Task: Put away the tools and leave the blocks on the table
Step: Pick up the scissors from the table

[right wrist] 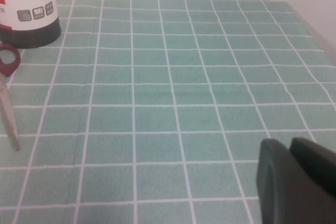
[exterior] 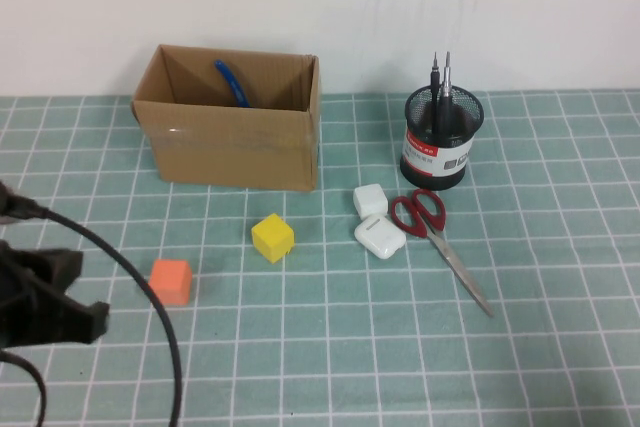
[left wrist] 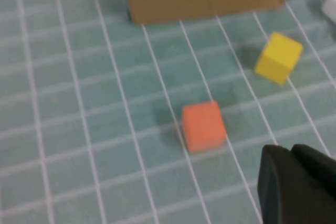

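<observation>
Teal gridded surface [exterior: 560, 347]; cardboard box [exterior: 230, 147] holding blue-handled pliers [exterior: 231, 83]; mesh cup [exterior: 442, 137] holding screwdriver [exterior: 446, 82] and pick [exterior: 435, 77]; scissors [exterior: 440, 237] flat beside it; yellow block [exterior: 272, 237], orange block [exterior: 171, 281]; left pincer [left wrist: 296, 187] closed empty near orange block; right pincer [right wrist: 296, 182] closed empty.

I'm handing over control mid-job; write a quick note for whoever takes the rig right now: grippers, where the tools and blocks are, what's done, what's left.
Left gripper: shut, empty, over the table's near left by the orange block.
Right gripper: shut, empty, over bare table to the right of the scissors.
Done: blue-handled pliers in the cardboard box; pick and screwdriver upright in the black mesh cup.
Left: red-handled scissors lie flat on the table beside the two white cases.
Yellow block and the orange one stay on the table.
</observation>
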`<state>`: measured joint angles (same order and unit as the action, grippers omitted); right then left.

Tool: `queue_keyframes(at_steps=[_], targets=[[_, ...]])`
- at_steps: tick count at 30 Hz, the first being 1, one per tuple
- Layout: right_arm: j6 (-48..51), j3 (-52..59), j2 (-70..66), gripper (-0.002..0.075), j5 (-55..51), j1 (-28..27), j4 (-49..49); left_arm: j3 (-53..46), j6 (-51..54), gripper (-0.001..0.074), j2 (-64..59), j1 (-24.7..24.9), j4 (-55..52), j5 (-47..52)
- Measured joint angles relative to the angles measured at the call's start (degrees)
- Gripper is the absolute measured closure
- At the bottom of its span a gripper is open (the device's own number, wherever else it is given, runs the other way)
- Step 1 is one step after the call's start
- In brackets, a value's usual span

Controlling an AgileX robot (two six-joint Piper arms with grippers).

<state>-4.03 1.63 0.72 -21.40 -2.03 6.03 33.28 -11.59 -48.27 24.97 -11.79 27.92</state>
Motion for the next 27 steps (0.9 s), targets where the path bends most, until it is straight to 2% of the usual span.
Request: queue_keyframes(at_steps=[6, 9, 15, 19, 23, 27], targets=[[0.0, 0.0, 0.0, 0.0736, 0.0, 0.0, 0.0, -5.5, -4.9, 0.0738, 9.2, -1.4, -6.8, -7.8], [0.0, 0.0, 0.0, 0.0736, 0.0, 0.0, 0.0, -12.0, -3.4, 0.0738, 17.4, -5.0, -5.6, -13.4], [0.0, 0.0, 0.0, 0.0736, 0.0, 0.0, 0.0, -24.4, 8.6, 0.0738, 33.4, -14.1, 2.7, -27.0], [0.0, 0.0, 0.0, 0.0736, 0.0, 0.0, 0.0, -31.3, 10.4, 0.0738, 41.2, -20.1, 6.3, -33.5], [0.0, 0.0, 0.0, 0.0736, 0.0, 0.0, 0.0, -34.5, 10.3, 0.0738, 47.2, -22.5, 8.1, -32.1], [0.0, 0.0, 0.0, 0.0736, 0.0, 0.0, 0.0, -34.7, 8.4, 0.0738, 48.8, -22.6, 8.6, -21.9]])
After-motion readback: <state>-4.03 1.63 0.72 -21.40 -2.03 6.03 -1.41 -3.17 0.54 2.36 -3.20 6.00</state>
